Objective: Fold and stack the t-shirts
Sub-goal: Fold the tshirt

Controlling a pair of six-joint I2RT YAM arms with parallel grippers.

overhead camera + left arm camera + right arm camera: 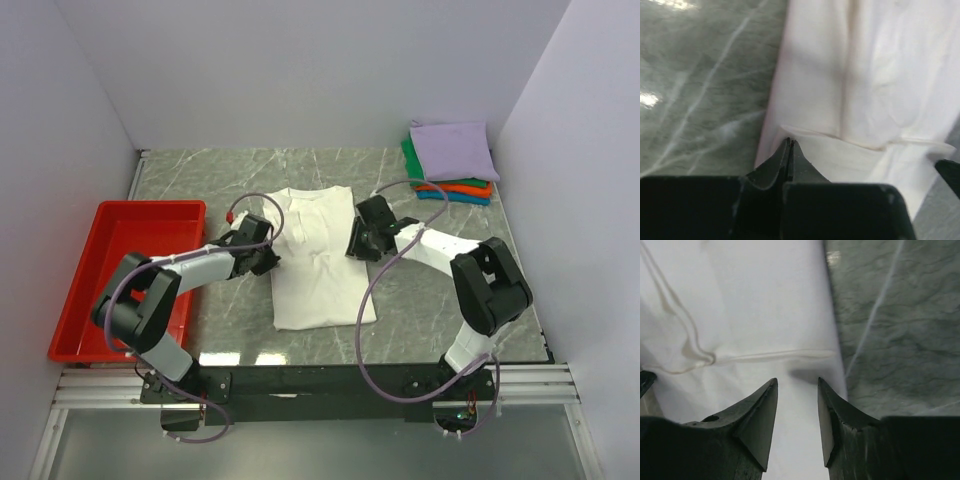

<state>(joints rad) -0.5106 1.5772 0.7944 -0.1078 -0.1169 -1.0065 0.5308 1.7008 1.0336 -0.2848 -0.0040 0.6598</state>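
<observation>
Left jaws pressed together, tip at the white tee's (pixel 315 280) left edge; whether cloth is caught, cannot tell. Right jaws spread over its right edge. Tee lies frame centre, folded long. Best to nip both edges level and lift evenly. Grey marbled tabletop (pixel 200 175); stack (pixel 452 160) upper right; tray (pixel 110 235) left; pale walls (pixel 300 70).

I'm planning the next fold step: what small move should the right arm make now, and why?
Probably lower the right gripper and close it on the right edge of the flat white cloth t-shirt. Its jaws stand open over that edge, while the left gripper is shut at the opposite edge.
</observation>
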